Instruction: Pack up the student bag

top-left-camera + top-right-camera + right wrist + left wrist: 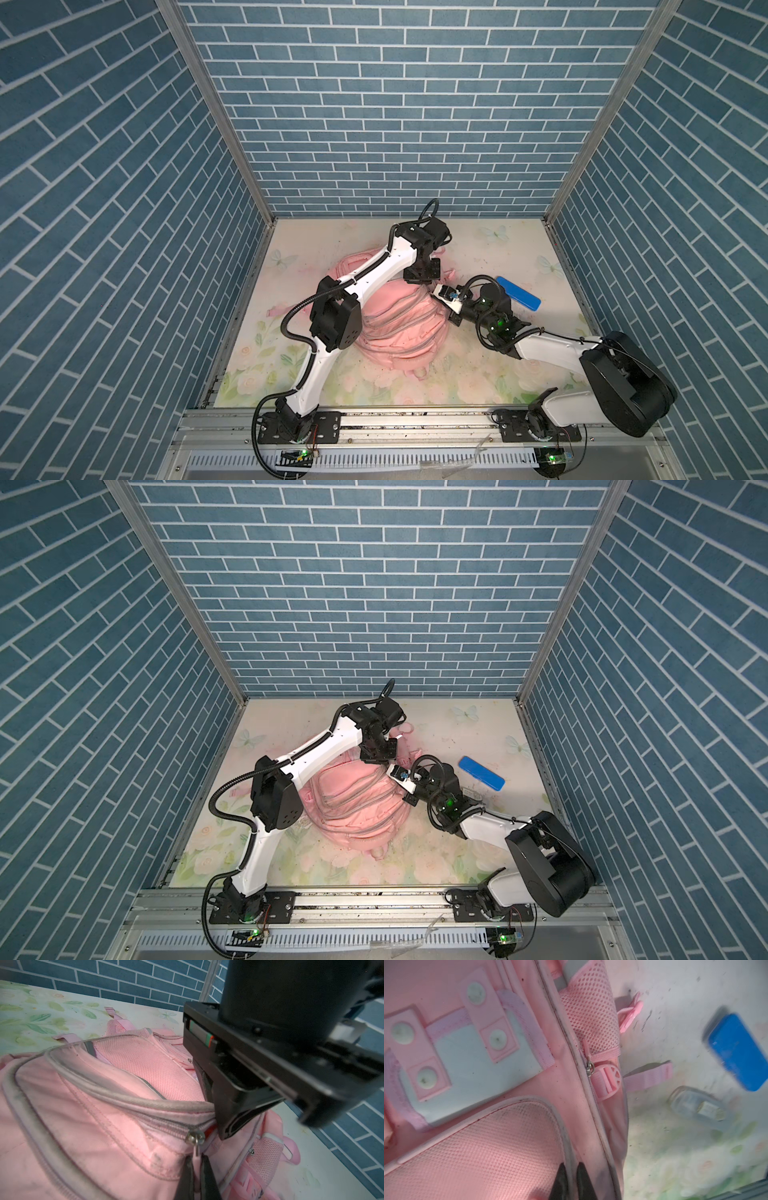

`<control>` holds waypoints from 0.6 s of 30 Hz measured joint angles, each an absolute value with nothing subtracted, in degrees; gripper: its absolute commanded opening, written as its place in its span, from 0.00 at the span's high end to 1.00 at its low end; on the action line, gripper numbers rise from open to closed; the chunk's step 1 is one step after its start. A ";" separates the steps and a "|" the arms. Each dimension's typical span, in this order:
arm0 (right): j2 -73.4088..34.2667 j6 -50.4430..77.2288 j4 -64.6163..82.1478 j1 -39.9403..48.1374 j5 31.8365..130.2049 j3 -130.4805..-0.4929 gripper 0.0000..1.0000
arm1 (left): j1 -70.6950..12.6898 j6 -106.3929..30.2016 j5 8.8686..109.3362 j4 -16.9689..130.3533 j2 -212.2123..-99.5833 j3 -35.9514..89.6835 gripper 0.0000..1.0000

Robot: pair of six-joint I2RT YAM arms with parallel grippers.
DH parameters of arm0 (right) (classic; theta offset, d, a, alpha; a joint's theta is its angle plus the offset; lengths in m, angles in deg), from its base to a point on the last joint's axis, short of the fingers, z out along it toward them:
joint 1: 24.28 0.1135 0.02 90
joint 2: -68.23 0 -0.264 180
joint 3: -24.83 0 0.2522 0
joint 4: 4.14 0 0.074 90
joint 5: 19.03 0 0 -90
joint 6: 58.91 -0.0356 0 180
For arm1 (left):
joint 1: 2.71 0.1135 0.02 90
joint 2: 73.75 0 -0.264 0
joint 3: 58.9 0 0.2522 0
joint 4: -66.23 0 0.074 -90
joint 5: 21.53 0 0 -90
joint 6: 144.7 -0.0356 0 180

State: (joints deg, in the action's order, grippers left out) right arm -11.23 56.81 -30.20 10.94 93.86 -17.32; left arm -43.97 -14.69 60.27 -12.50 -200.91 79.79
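Fingers (185,1180) clamp — right gripper (195,1178) on zip pull (196,1157), left gripper (572,1180) on bag (488,1147) rim — skewed tugging could slip the pull.

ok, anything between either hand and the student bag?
Nothing visible. The right hand is shut on a zipper pull of the student bag; the left hand pinches its piped edge. Both touch it.

White arms (386,266) carry black joint housings (336,322), ribbed black conduits (285,326), green lights (504,321) and a dark tapered left tool (571,1167).
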 measured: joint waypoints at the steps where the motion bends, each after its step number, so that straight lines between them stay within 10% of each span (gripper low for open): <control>1: -11.14 56.89 -29.54 10.78 94.10 -17.86 1.00 | -43.40 -13.49 59.17 -11.69 -200.75 79.68 1.00; 18: -12.56 55.36 -23.14 15.86 92.44 -23.70 1.00 | -38.72 3.08 54.36 0.66 -197.28 74.15 1.00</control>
State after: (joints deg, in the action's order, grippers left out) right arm -12.56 55.36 -23.14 15.86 92.44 -23.70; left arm -38.72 3.08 54.36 0.66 -197.28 74.15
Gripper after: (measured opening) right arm 0.063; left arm 0.110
